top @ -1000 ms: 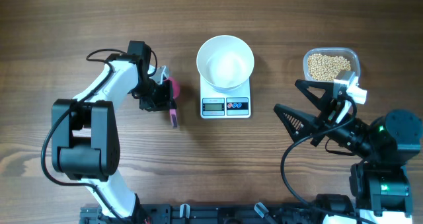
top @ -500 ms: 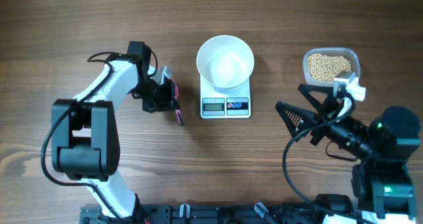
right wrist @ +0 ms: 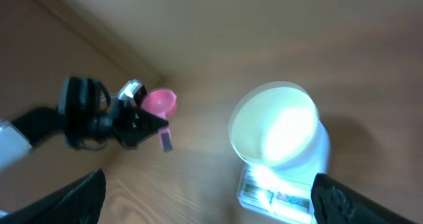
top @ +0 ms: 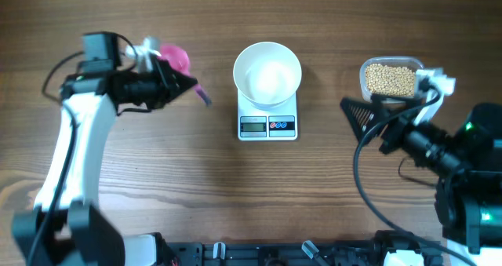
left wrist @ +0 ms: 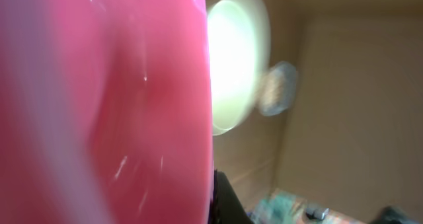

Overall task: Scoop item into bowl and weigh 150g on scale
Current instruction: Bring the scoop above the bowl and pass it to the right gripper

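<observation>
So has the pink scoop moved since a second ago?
Yes. Seen from overhead, the pink scoop has gone up and left, away from the scale, now level with the bowl.

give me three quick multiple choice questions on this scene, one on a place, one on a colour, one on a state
1. Where does the bowl stand? A on the scale B beside it C under it
2. What colour is the scoop? A blue B pink C green
3. How are the right fingers? A shut on the scoop B shut on the bowl C spread open, empty
Answers: 1 A, the bowl covers the scale's platform; 2 B, its cup shows pink from overhead; 3 C, both fingers stand wide apart with nothing between them.
</observation>
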### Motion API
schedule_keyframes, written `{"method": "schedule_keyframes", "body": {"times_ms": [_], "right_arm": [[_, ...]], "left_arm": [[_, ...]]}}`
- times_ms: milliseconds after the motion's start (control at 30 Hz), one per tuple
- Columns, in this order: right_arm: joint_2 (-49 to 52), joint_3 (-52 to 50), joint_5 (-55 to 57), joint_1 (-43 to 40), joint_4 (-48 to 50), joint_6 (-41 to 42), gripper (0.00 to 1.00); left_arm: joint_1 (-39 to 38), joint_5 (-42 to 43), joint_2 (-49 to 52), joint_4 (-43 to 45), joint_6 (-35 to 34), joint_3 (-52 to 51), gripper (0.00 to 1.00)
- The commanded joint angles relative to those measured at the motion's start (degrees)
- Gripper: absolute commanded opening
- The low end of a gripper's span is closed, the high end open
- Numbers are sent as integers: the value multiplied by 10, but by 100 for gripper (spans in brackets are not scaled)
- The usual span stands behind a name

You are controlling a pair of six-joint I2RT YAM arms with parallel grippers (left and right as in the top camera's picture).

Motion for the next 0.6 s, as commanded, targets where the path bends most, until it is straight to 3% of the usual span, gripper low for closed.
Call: {"method": "schedule_keyframes", "body": {"times_ms": [0,133,267,400,567], "right_arm": [[26,11,-83,2,100,139,100],[76,11,-162,9,190,231,100],[133,11,-224,10,228,395,100],[181,11,-245,12,235,506,73],[198,11,-223,48,331,525,71]], "left_arm": [[-15,72,-56,72,-165,1,4],[-70,72,-75,198,-293,1,4],[-118,73,-73,335,-397,1,4],[-142,26,-73,489,-494,1,4],[-177,-85,-72,516,-562,1,4]]}}
